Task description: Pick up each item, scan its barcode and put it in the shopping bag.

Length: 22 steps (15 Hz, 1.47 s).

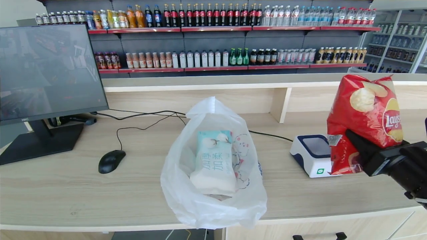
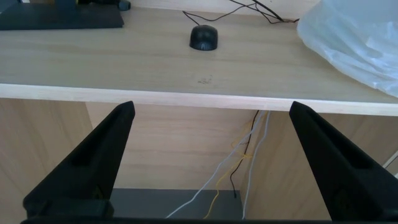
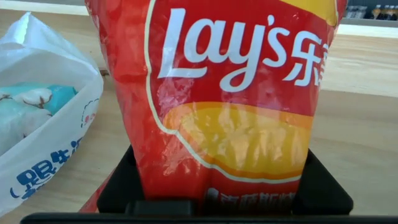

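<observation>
The left gripper [image 2: 210, 109] hangs in front of the counter's [image 1: 66, 193] front edge with its jaws spread wide, holding nothing and touching nothing; its two black fingers [image 2: 93, 168] frame the counter's front face.

On the counter's rear left corner stands a dark monitor [image 1: 50, 73]. A black mouse [image 1: 111, 161] lies just right of the monitor's foot, and thin cables [image 1: 143, 116] run along the back towards the middle.

The white shopping bag [image 1: 213, 200] stands open at the middle of the counter, its bottom slumped over the front edge. Inside it a pale blue and white tissue pack [image 1: 215, 156] leans upright.

Towards the right end sits the white and dark blue scanner [image 1: 312, 155], its window facing up.

Just right of the scanner, the right gripper [image 1: 350, 143] is clamped on the lower part of a red bag of crisps [image 1: 367, 113]. The bag is held upright and clear of the counter, its bottom corner overlapping the scanner's right edge in the head view. In the right wrist view the fingers [image 3: 124, 183] press either side of the bag's lower end.

Behind the counter, shelves [image 1: 217, 29] carry rows of bottles.
</observation>
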Available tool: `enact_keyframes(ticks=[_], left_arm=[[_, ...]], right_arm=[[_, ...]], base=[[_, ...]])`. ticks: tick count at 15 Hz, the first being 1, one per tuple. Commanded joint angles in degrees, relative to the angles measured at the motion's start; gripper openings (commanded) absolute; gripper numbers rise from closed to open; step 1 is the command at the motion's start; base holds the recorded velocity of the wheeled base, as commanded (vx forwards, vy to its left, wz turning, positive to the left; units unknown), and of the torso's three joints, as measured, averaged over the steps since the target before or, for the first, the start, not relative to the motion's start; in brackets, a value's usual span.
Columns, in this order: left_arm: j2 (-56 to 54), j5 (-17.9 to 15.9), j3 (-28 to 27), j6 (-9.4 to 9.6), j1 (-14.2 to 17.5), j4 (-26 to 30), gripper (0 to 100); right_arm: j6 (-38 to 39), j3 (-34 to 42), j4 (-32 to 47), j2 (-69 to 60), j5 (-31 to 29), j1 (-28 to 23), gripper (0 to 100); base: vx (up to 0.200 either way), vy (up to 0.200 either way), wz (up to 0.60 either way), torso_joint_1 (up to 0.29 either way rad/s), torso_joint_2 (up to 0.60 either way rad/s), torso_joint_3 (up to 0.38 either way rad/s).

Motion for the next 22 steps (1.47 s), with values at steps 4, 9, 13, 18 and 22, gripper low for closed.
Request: enact_keyframes(ticks=[4,9,13,18,22], left_arm=[[-0.02,-0.01,0.0,0.0,0.05,-0.02,100],[-0.02,-0.01,0.0,0.0,0.05,-0.02,100],[-0.02,0.07,0.0,0.0,0.05,-0.38,100],[-0.02,0.07,0.0,0.0,0.05,-0.38,100],[-0.02,0.07,0.0,0.09,0.05,-0.38,100]], right_arm=[[-6.16,-2.8,-2.32,7.22,-8.02,-1.36,0],[-4.06,-2.89,-2.67,9.51,-9.95,2.69,0],[-3.88,-1.84,-2.49,11.44,-10.21,2.6,0],[-3.7,-1.84,-2.49,12.14,-10.3,1.98,0],[-3.18,-2.54,-2.49,13.99,-10.3,1.98,0]], base=[[0.0,0.0,0.0,0.0,0.0,0.0],[0.0,0.0,0.0,0.0,0.0,0.0],[0.0,0.0,0.0,0.0,0.0,0.0],[0.0,0.0,0.0,0.0,0.0,0.0],[0.0,0.0,0.0,0.0,0.0,0.0]])
